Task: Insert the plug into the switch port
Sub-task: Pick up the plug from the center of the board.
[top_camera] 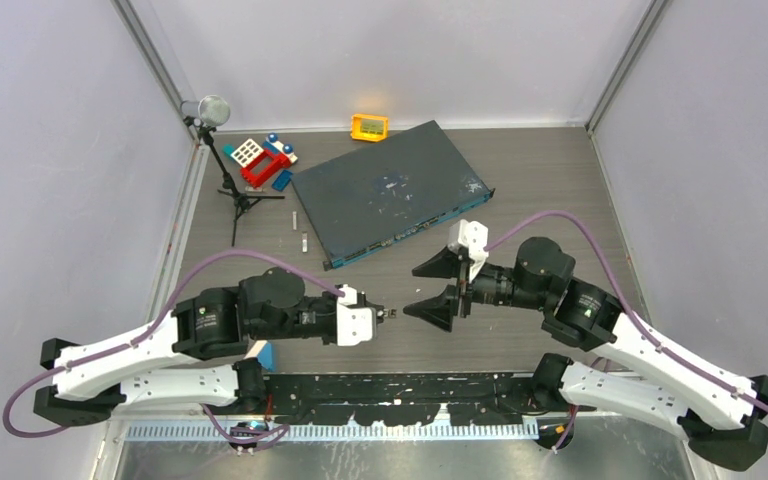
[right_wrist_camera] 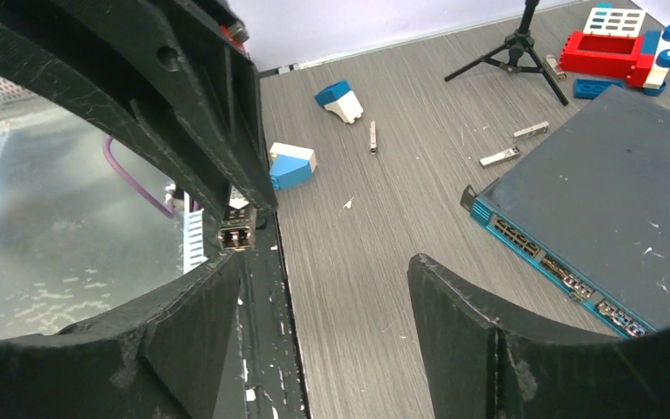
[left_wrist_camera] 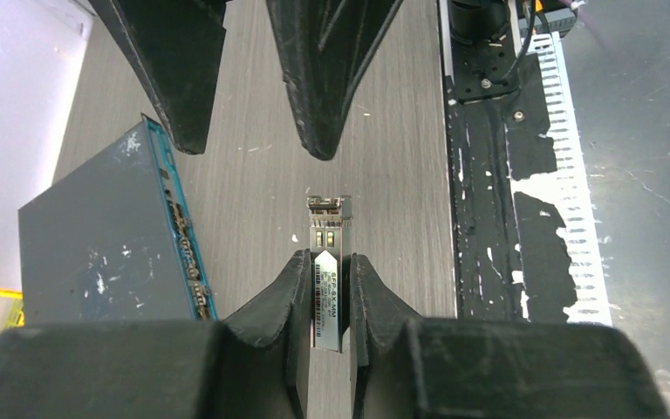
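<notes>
Across the far middle of the grey wood-grain table [top_camera: 560, 170]: a large flat dark-grey switch [top_camera: 385, 190], white-scuffed, lying askew, teal-blue front face [top_camera: 410, 232] turned toward the near side. Nearer the bases, two arms reaching inward, tips facing one another. On one side the right gripper [top_camera: 411, 291], spread wide and holding nothing, close in front of its partner. Opposite it the left gripper [top_camera: 388, 314], pinched shut on the plug [left_wrist_camera: 329, 284], a small metal transceiver with a white label, held along its rear half, nose sticking out forward past the fingers [left_wrist_camera: 290, 288] and pointing toward the right gripper. Well apart from the plug, off to one side: the row of switch ports [left_wrist_camera: 185, 249] along the teal face. Judged a hand-over or regrip rather than the insertion itself. Risks from here: closing on the short exposed nose with too little overlap and dropping the plug onto the table at release; twisting it in the pinch, so reaching the port skewed or upside down and jamming at the opening; pushing the apparently loose switch backward instead of seating the plug.
</notes>
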